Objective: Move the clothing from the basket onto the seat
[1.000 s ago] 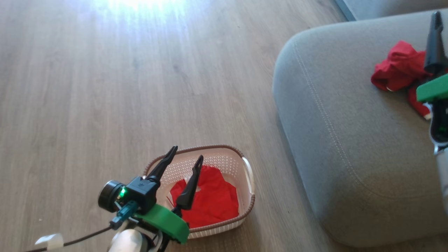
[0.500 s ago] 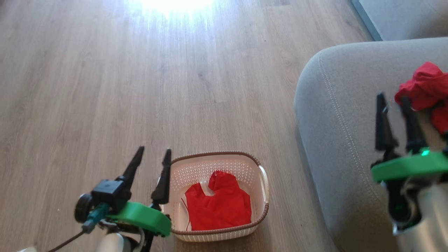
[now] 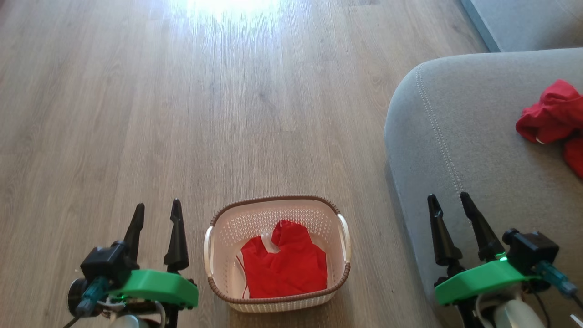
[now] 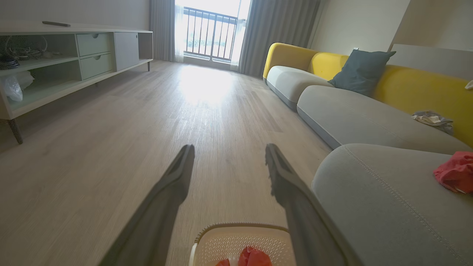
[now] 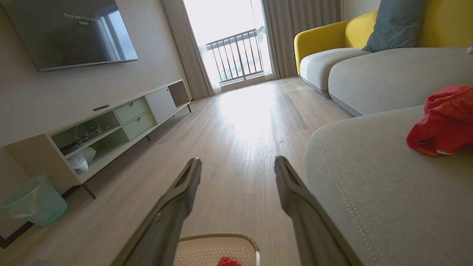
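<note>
Clothing [image 3: 284, 269] of bright red lies crumpled in the basket [image 3: 273, 199], with a white patch near its top and thin trim at its left edge. A second red garment [image 3: 549, 114] rests on the seat [image 3: 455, 136] at 3 o'clock, well away from the rounded corner and its double stitching. The basket stands on the wood floor [image 3: 182, 114] at 6 o'clock, between my grippers, its right handle near the seat's side. My left gripper [image 3: 158, 205] at 7 o'clock and my right gripper [image 3: 447, 197] at 5 o'clock both have their fingers spread apart, holding nothing. On the wall screen [image 5: 74, 33] I read "Fool me Fool me". Open floor runs from the basket toward 12 o'clock.
</note>
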Controlling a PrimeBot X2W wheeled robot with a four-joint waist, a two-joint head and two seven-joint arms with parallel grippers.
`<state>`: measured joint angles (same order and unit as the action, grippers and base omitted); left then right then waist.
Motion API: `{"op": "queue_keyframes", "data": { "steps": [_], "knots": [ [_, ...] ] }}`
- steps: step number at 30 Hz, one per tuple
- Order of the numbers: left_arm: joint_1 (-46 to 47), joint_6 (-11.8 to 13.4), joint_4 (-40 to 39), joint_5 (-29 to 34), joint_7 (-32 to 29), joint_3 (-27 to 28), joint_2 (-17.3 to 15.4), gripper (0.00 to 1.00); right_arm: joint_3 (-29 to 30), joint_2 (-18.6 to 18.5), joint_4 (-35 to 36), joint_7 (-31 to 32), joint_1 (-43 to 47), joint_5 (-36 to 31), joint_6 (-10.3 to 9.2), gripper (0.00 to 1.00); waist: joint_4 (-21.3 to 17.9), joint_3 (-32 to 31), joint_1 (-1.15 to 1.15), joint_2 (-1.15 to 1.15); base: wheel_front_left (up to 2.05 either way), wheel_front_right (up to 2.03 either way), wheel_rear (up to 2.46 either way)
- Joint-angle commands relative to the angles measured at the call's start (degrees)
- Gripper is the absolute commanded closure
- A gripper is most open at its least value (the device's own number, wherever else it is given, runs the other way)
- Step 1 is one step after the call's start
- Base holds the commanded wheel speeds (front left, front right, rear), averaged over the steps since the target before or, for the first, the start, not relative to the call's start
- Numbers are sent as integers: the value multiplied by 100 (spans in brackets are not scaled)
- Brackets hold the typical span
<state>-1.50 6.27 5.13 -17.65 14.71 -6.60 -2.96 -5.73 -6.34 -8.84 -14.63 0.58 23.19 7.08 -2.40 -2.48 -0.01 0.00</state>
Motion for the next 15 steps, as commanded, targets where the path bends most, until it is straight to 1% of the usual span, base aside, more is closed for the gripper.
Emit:
{"op": "queue_keyframes", "data": {
  "steps": [1,4,7,15],
  "knots": [
    [155,28,-197,-1,29,209,8,0,-133,28,187,-37,-116,-125,41,0,5,20,1,0,0,0,0],
    [136,72,-151,-32,29,205,8,0,-114,104,120,-37,-72,-268,41,0,7,50,1,0,0,0,0],
    [125,2,-78,-76,29,146,8,0,-69,182,68,-37,-57,-302,41,0,9,78,1,0,0,0,0],
    [143,-4,-37,-51,29,115,8,0,10,256,43,-37,-56,-316,41,0,18,126,1,0,0,0,0]
  ]
}}
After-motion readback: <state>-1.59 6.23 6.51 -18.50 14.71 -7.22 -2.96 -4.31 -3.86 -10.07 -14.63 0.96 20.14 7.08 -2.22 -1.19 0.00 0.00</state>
